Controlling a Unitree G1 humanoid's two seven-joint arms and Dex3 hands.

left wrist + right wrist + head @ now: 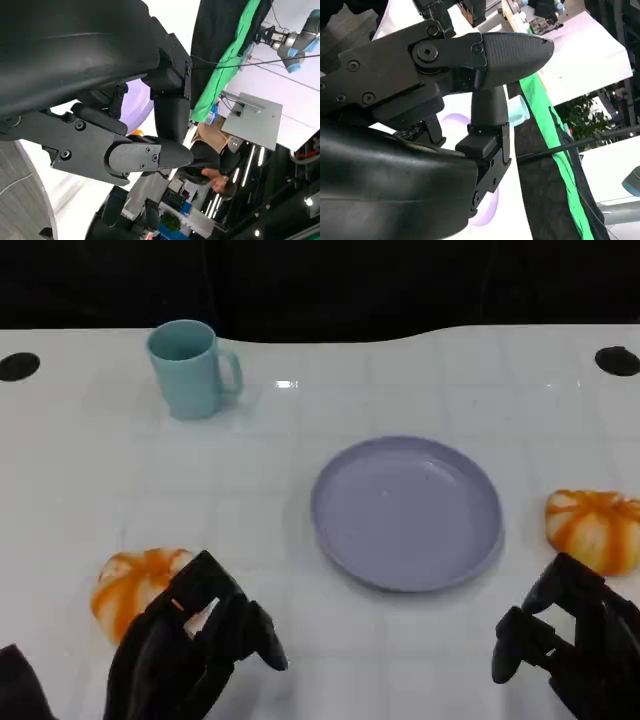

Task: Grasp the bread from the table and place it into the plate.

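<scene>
White glossy worktop (300,540), no readable writing or labels anywhere. Two orange-and-white striped bread rolls: left bread (135,588) just beside and partly behind the left robot hand (195,645), right bread (594,528) at the worktop's right edge, close above the right robot hand (570,645). Both robot hands hold nothing, fingers nearly closed. Lavender plate (406,511) sits between the breads, nothing on it. Teal mug (190,368) far left. Left wrist view adds a seated person (212,172) and green cloth (227,65); right wrist view catches the mug and plate edge.
</scene>
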